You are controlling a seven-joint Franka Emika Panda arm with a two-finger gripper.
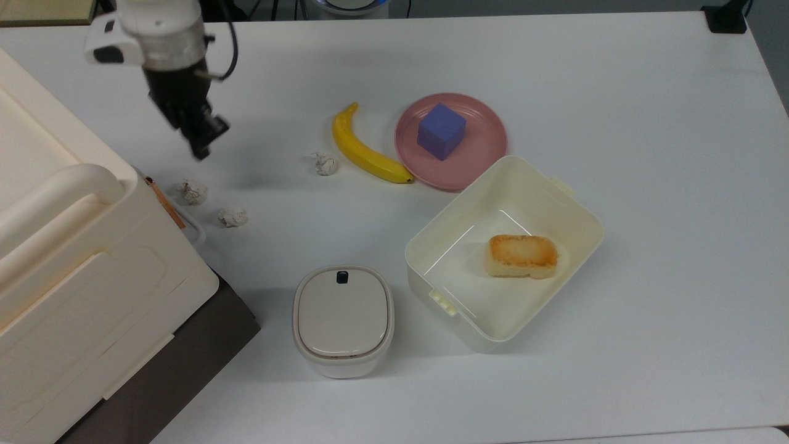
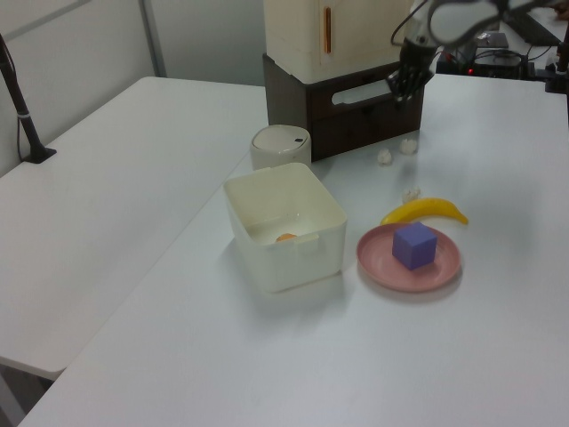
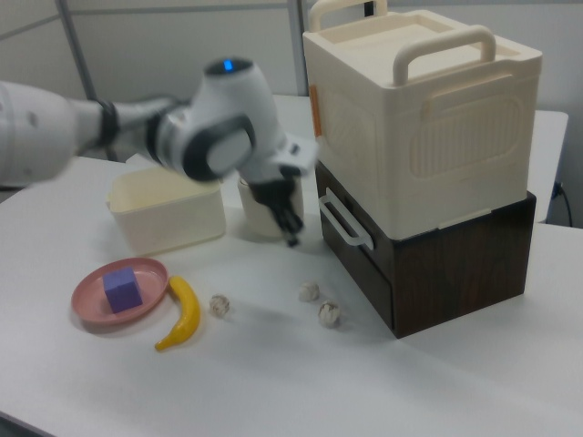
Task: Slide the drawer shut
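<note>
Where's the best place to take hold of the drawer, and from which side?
Grip the white loop handle on the dark front of the drawer. Come straight at the front panel: the handle stands off it as a horizontal bar, probably leaving room to close around.

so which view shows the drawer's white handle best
The right view: the white loop handle stands out whole against the dark drawer front. The left view shows it smaller, as a pale bar on the dark panel. The top view shows a thin curve of it past the cream cabinet.
</note>
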